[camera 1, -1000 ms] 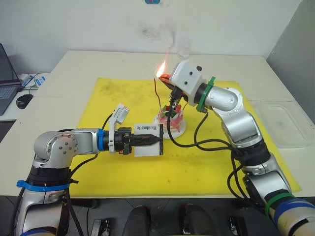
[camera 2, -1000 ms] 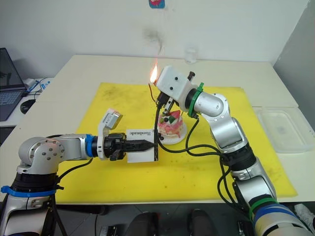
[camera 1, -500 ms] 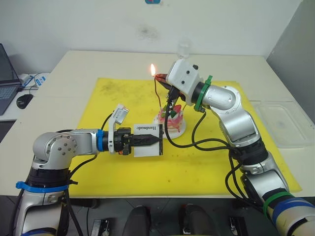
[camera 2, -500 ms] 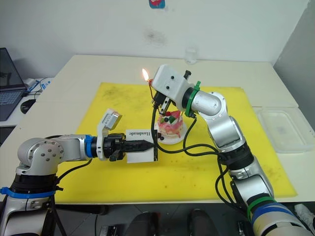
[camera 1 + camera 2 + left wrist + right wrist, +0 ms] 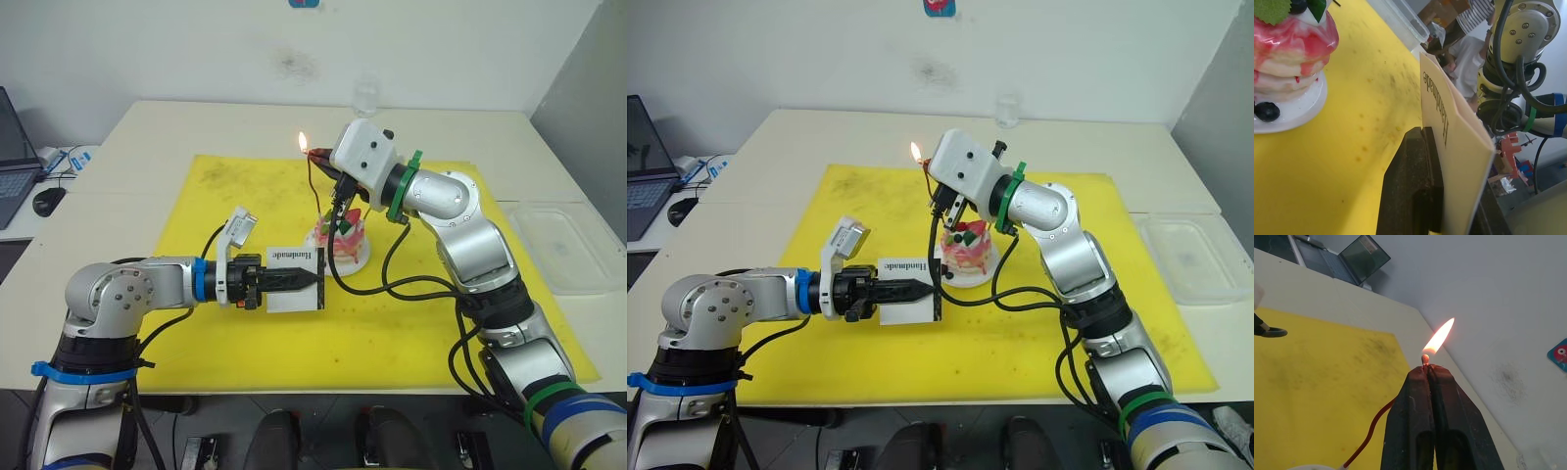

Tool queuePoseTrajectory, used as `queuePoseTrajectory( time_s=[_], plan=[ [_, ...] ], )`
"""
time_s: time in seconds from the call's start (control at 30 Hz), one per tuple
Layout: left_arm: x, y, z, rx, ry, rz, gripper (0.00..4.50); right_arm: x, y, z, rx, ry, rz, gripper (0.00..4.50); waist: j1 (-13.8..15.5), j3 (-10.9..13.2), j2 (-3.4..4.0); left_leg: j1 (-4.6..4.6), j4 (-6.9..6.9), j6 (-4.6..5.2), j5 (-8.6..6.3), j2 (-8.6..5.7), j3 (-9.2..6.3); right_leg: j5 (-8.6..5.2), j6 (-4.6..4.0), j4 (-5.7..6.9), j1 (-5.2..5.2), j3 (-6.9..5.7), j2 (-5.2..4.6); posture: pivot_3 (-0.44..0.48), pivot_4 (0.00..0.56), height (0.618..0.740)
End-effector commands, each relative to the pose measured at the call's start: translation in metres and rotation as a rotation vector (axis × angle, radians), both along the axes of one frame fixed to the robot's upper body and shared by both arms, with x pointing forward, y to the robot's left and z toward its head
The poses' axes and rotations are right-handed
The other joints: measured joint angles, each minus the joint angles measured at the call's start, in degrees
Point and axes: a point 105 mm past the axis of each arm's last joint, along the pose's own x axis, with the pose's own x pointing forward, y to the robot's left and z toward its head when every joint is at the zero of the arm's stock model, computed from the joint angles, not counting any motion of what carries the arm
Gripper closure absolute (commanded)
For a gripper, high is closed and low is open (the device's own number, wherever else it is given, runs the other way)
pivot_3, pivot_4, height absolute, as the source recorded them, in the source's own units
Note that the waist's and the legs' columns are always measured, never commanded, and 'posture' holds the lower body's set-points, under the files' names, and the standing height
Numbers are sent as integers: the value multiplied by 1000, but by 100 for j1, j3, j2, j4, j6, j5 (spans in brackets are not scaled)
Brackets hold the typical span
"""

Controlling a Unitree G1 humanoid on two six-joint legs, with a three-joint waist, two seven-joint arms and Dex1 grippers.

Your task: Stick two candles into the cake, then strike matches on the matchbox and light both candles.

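Note:
The pink cake (image 5: 338, 235) sits on its white plate (image 5: 359, 260) in the middle of the yellow mat. A dark red candle (image 5: 312, 182) rises from it, curving up. I cannot make out the paler candle. My right gripper (image 5: 317, 153) hangs above the cake at the red candle's top, shut on a short match (image 5: 1425, 359) whose tip carries a small flame (image 5: 303, 140). The red candle (image 5: 1369, 434) passes just below the shut fingers (image 5: 1415, 396) in the right wrist view. To the cake's left, my left gripper (image 5: 312, 279) is shut on the upright white matchbox (image 5: 297, 280) marked "Handmade" (image 5: 1436, 105).
The yellow mat (image 5: 235, 196) covers the table's centre. A clear plastic tray (image 5: 563, 245) lies at the right edge. At the far left are a laptop (image 5: 12, 147) and a mouse (image 5: 47, 201). A glass (image 5: 364, 96) stands at the back. A person (image 5: 1469, 63) is near my right arm.
The large flare of a second ago has shrunk to a small steady flame. My right gripper moved a little left with the match. The left arm and matchbox stayed still.

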Motion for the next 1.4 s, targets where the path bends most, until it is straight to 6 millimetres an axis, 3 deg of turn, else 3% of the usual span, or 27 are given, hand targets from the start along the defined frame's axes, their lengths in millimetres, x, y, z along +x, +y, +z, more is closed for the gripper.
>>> queuePoseTrajectory(
  time_s=[0.03, 1.4],
  plan=[
    [-3, 0, 9, -21, -37, -13, 4500, -8, 1, 15, 22, -57, 21, 4449, 0, 0, 0, 0, 0, 0, 0, 0, 0, 0, 0, 0, 0, 0, 0, 0, 150, 740],
    [-3, -1, 8, -18, -35, -20, 4500, -7, -3, 20, 53, -66, 3, 4449, 0, 0, 0, 0, -1, 0, 0, 0, 0, 0, 0, -1, -1, 0, -1, 0, 150, 740]
  ],
)
